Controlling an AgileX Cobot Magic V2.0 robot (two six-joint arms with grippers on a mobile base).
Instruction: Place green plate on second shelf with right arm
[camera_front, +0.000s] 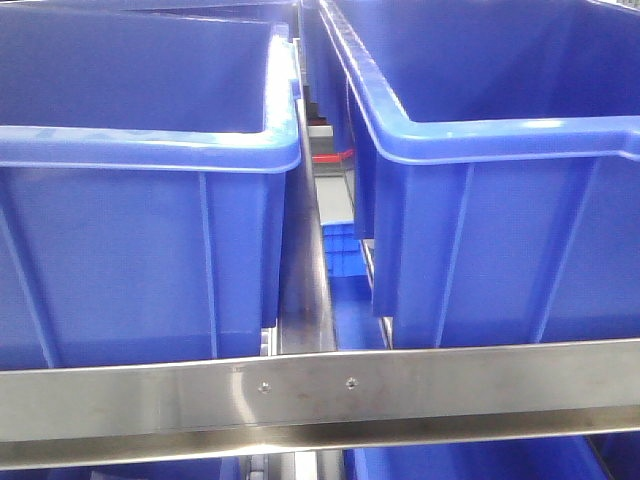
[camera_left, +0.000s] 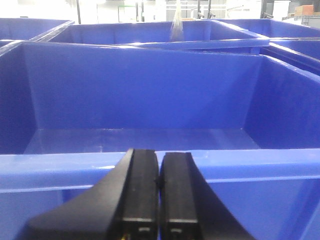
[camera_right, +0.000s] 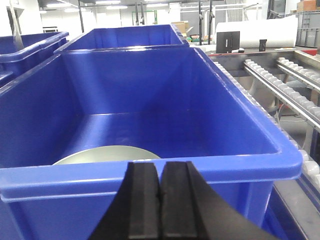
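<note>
Right gripper (camera_right: 160, 200) pressed together, empty, hovering just outside the near wall of the right bin (camera_right: 150, 177). Left gripper (camera_left: 159, 195) likewise pressed together, empty, before the left bin (camera_left: 150, 165). Plate (camera_right: 107, 154) lying flat on the right bin's floor at 7 o'clock, mostly hidden behind the near wall.

Likely trouble: reaching in without spreading the fingers first, clipping the rim on the way over, or skidding off the glossy, shallow plate edge lying so close to the wall.
</note>
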